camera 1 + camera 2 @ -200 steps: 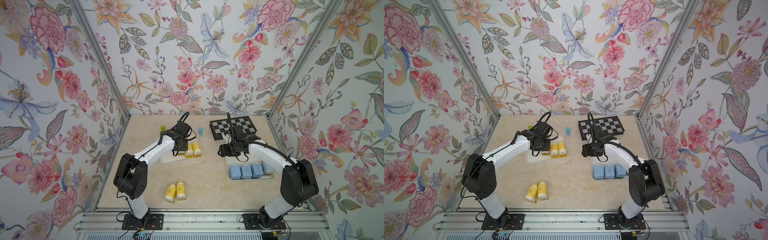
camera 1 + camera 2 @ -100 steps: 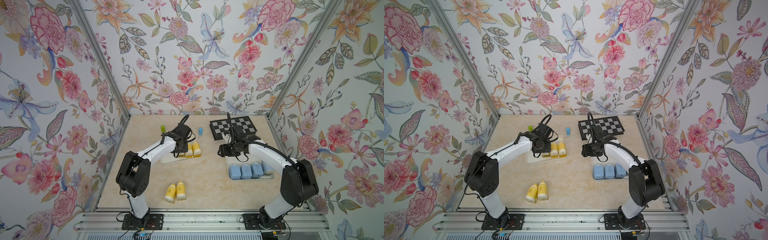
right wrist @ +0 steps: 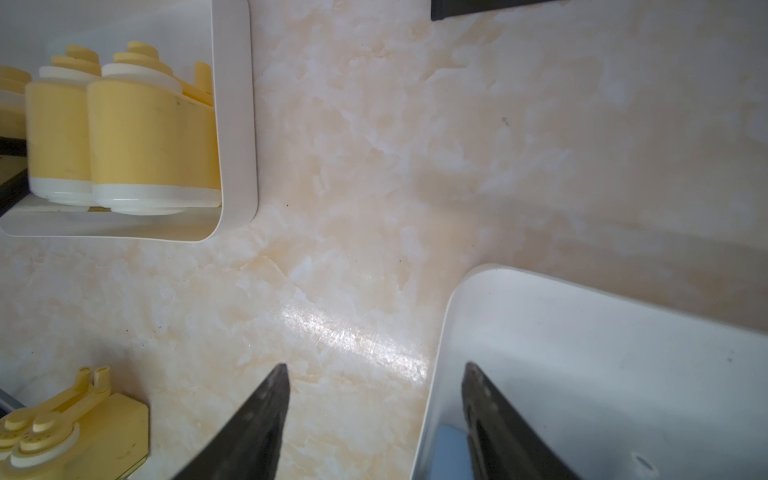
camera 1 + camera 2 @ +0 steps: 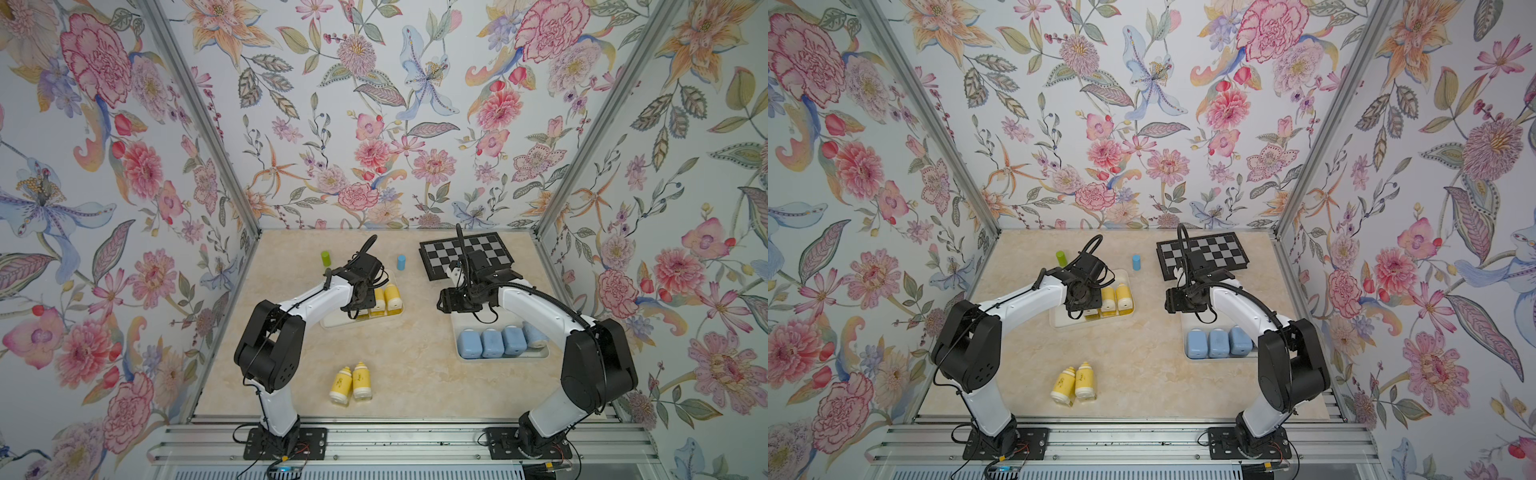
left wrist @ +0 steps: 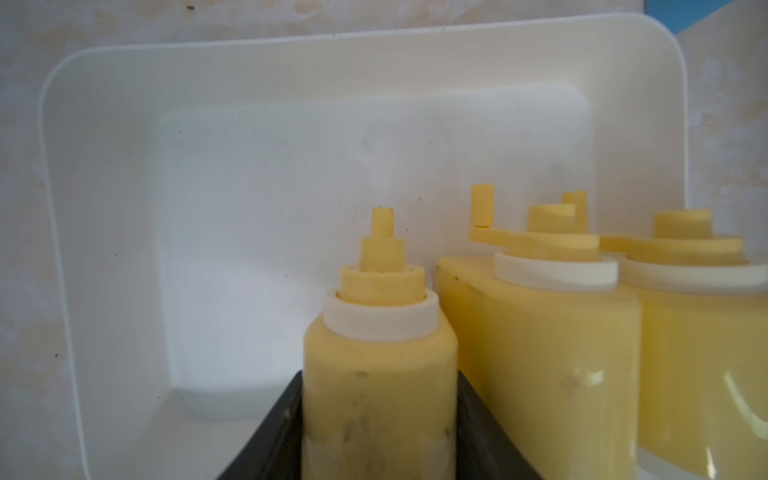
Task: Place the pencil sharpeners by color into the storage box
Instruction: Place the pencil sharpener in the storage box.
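**Tabletop.** The marble-look tabletop fills the lower middle of both top views.

**Arms.** The left arm reaches to centre-left. The right arm bends in from the lower right.

**Checkerboard.** The checkerboard lies at the back right and plays no part.

**Boxes.** The left storage box sits centre-left. The right storage box sits right of centre and holds four pale-blue sharpeners in a row. The rightmost is partly behind the arm.

**Left gripper.**
- The left gripper is clamped on a yellow sharpener inside the left storage box.
- In the left wrist view the piece sits bottom centre, with its long axis running up the frame and its stepped tip away from the camera. A dark finger lies against each flank.
- Just right of it stand two stored yellow sharpeners on the same heading. The right-hand finger fills the narrow gap between the held piece and its neighbour.
- We cannot tell whether the base rests on the box floor.

**Right gripper.** The right gripper has its jaws apart with nothing between them. It is over bare tabletop at the corner of the right storage box.

**Loose pieces.** The loose yellow pair lies side by side at lower centre, tips toward the upper frame and well apart from both boxes. It is nearer the left arm's base.

**Distractors.** The green cylinder and blue cylinder stand at upper centre.

**Judgement.** We take this to be the third yellow placement. The release turns on that narrow gap, since only the empty left side of the box offers free room to open.
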You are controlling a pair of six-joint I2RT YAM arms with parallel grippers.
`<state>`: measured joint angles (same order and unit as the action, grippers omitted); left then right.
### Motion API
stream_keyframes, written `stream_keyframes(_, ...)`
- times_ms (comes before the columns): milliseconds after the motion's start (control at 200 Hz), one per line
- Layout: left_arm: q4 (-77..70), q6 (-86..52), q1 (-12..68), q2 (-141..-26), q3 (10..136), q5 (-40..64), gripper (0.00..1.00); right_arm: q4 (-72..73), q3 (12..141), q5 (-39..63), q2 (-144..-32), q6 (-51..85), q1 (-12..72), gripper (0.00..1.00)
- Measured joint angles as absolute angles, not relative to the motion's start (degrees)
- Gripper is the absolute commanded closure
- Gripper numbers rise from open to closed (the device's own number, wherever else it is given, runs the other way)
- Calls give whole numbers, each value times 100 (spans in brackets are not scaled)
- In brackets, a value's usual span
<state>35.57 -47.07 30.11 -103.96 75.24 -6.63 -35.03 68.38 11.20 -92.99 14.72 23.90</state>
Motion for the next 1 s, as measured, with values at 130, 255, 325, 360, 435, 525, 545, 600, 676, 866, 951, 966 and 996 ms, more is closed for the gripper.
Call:
stream_keyframes(130, 3498, -4742, 3011, -10464, 7524, -670, 55, -3503, 6838, 1122, -9299, 1470, 2390, 33)
stream_keyframes(255, 3481, -4746, 3011, -10486, 7524, -681, 54, -3483, 6812, 1140, -9299, 1461, 2379, 33)
stream_keyframes(325, 3479, -4762, 3011, -10492, 7524, -683, 54, -3481, 6779, 1142, -9297, 1448, 2370, 33)
stream_keyframes(360, 3479, -4764, 3011, -10499, 7524, -683, 53, -3485, 6775, 1146, -9297, 1446, 2368, 33)
stream_keyframes(435, 3472, -4766, 3011, -10512, 7524, -683, 52, -3483, 6770, 1160, -9297, 1426, 2346, 33)
stream_keyframes(525, 3461, -4788, 3011, -10538, 7524, -683, 51, -3483, 6768, 1162, -9297, 1413, 2329, 33)
stream_keyframes(545, 3461, -4788, 3011, -10545, 7524, -683, 51, -3483, 6768, 1164, -9297, 1411, 2322, 33)
stream_keyframes(600, 3459, -4801, 3011, -10547, 7524, -683, 50, -3479, 6768, 1164, -9297, 1409, 2307, 33)
stream_keyframes(676, 3457, -4805, 3011, -10547, 7524, -683, 49, -3481, 6768, 1162, -9297, 1409, 2298, 33)
stream_keyframes(866, 3422, -4805, 3011, -10554, 7524, -685, 45, -3479, 6768, 1168, -9297, 1409, 2283, 33)
stream_keyframes(951, 3389, -4805, 3011, -10593, 7524, -685, 43, -3479, 6768, 1181, -9297, 1409, 2281, 33)
stream_keyframes(966, 3382, -4805, 3011, -10604, 7524, -685, 43, -3479, 6768, 1184, -9297, 1409, 2281, 33)
stream_keyframes(996, 3371, -4805, 3011, -10624, 7524, -683, 42, -3479, 6768, 1184, -9297, 1409, 2281, 33)
